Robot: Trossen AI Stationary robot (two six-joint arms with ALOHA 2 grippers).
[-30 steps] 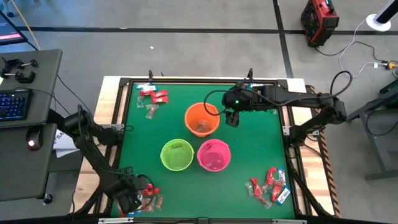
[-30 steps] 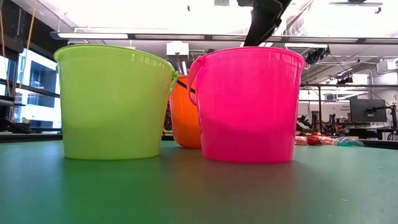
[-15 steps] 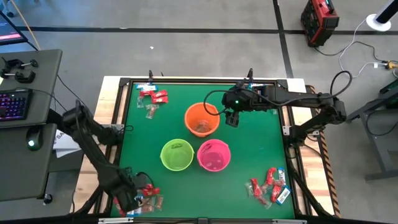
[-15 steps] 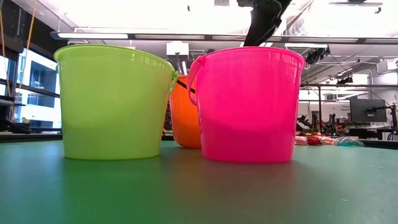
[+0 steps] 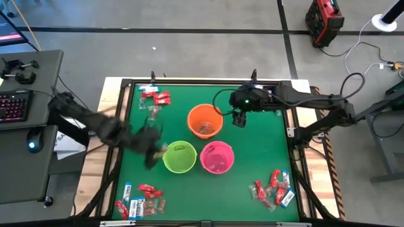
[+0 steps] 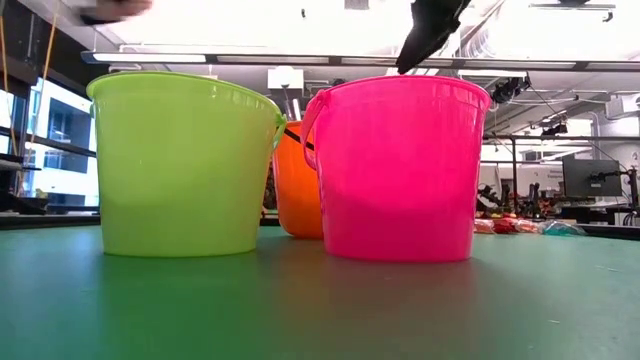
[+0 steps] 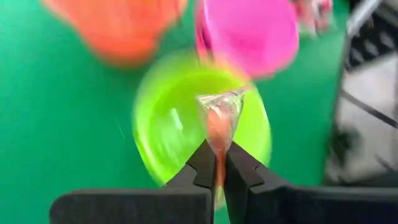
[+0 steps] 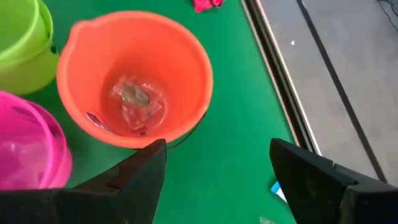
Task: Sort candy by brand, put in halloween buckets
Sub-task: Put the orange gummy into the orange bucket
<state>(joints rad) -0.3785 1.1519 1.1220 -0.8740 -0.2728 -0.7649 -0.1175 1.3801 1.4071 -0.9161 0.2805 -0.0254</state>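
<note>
Candy left on the table [image 5: 208, 189]: three piles wait, one at the far left corner [image 5: 153, 98], one at the near left [image 5: 140, 203], one at the near right [image 5: 273, 189].
Orange bucket [image 8: 186, 56]: a few clear wrappers already lie inside.
Pink bucket [image 5: 217, 157]: something small inside, I cannot tell what.
Green bucket [image 7: 168, 124]: not my next drop; the orange one is, I judge.
Left gripper [image 7: 216, 177]: my fingers are pinched tight on one clear-wrapped candy [image 7: 219, 118], carried over the green bucket's rim.
Right gripper [image 8: 214, 168]: spread wide, empty, beside the orange bucket.
</note>
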